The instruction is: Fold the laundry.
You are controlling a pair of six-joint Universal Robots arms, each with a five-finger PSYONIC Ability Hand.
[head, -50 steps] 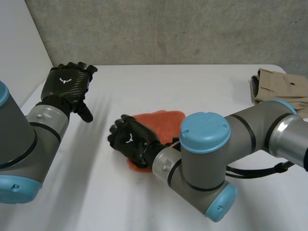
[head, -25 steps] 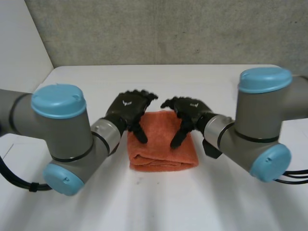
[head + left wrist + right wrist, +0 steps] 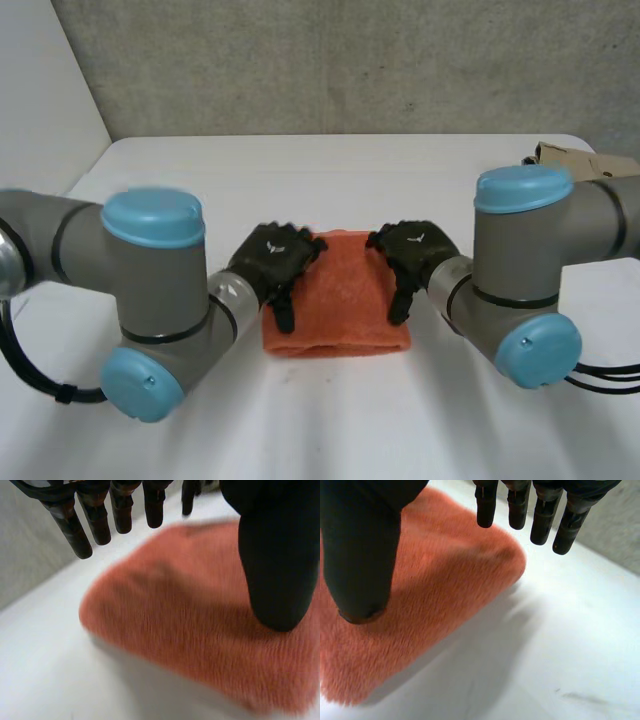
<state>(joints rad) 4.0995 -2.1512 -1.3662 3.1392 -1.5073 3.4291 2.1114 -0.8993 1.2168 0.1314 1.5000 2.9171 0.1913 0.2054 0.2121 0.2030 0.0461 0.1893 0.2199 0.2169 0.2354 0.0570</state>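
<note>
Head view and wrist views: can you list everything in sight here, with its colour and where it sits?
Folded orange terry towel: one, orange, middle of the table, between the two hands.
Khaki cloth garment: one, tan, far right edge of the table.
White table: one, white, under everything.
Concrete wall: one, grey, behind the table.
Robot arms: two, grey with light-blue caps, either side of the towel.
Left hand: black, open, at the towel's left edge.
Right hand: black, open, at its right edge.

Orange towel point(image 3: 335, 300), beige garment point(image 3: 566, 156) on table point(image 3: 330, 170)
</note>
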